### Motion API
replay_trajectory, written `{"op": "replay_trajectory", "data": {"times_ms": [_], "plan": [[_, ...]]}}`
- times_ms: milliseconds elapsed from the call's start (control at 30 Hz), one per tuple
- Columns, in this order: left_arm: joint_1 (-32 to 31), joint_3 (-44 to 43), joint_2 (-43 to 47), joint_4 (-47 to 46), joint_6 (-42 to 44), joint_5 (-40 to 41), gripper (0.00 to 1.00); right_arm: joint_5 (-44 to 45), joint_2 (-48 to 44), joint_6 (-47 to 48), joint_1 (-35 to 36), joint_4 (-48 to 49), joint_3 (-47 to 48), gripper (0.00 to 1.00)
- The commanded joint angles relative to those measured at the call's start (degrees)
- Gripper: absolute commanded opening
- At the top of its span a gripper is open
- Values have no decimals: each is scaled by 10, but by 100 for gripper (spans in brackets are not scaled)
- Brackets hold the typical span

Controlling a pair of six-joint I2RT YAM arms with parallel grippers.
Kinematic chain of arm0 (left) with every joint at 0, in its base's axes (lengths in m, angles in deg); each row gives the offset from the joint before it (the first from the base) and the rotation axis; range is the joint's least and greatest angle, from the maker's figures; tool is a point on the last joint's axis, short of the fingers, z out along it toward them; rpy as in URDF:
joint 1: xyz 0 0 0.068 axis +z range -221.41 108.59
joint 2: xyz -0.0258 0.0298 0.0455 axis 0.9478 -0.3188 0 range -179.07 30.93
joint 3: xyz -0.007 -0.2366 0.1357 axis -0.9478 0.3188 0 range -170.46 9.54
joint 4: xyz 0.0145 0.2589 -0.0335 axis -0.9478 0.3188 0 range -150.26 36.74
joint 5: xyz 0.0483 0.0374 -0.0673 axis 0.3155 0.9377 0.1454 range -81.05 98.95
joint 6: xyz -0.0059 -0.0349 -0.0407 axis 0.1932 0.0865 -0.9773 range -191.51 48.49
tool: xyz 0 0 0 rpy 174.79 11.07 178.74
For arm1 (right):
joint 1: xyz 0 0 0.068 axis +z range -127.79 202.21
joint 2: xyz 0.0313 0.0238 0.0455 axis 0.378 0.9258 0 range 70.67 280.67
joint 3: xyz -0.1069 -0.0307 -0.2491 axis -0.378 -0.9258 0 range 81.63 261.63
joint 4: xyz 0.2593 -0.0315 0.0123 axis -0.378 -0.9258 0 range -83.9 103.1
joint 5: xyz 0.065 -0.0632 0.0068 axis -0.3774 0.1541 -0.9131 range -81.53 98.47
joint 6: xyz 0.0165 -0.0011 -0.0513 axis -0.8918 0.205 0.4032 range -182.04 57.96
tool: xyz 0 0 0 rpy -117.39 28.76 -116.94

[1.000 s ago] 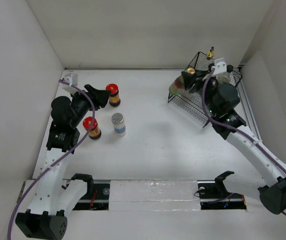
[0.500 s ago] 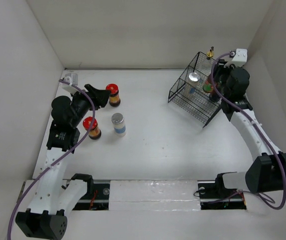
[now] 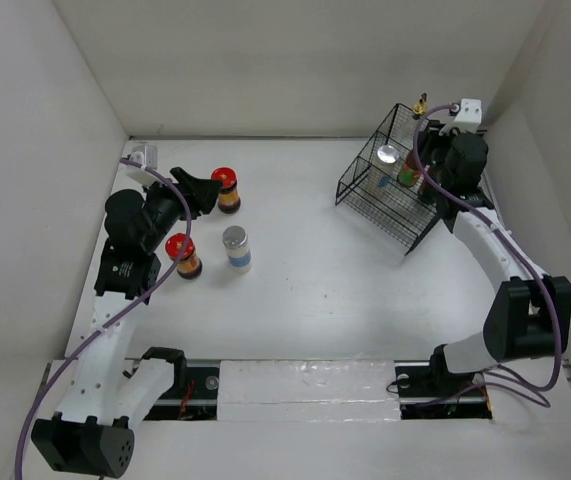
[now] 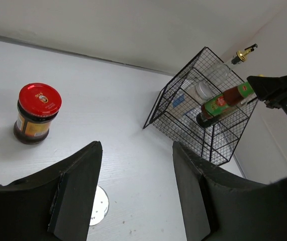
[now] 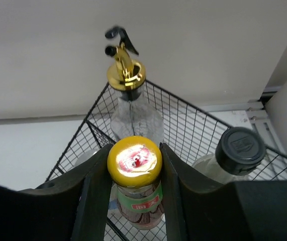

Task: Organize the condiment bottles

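Three jars stood on the left side of the table [image 3: 315,280]: a far red jar [image 3: 227,189], a near red jar [image 3: 184,255] and a silver jar [image 3: 236,247], the last two near each other. My left gripper [image 4: 135,160] hung partly open just left of the far red jar in the overhead view, with nothing between its fingers. Through its wrist camera I saw that jar ahead and off to the left, apart from both fingers. The silver jar's lid showed low down beside the finger on the left of that view.

Across the table, the basket [image 3: 362,192] stood near the far right corner. My right gripper [image 5: 134,150] was closed on the yellow cap of the green bottle [image 5: 136,200], with a finger [image 5: 95,196] pressed against each side of the cap. The bottle hung within the basket's wires; whether its base touched the basket floor I could not tell. Just behind it stood the gold-topped bottle [image 5: 127,108], upright, and to its right a dark-capped bottle [image 5: 240,149]. A second silver jar [image 3: 388,155] was in the basket too, left of the held bottle in the overhead view.
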Motion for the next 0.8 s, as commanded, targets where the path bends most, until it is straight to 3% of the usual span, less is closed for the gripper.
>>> {"op": "replay_trajectory", "data": {"times_ms": [0, 500, 633, 767], "plan": [[3, 1, 2, -25, -3, -8, 54, -14, -4, -16, 0, 125, 3, 18], [3, 7, 2, -31, -3, -19, 54, 9, 69, -43, 5, 161, -45, 24], [3, 7, 2, -31, -3, -19, 54, 9, 69, -48, 10, 161, -50, 36], [3, 7, 2, -36, -3, -19, 54, 15, 58, -48, 15, 161, -56, 64]]}}
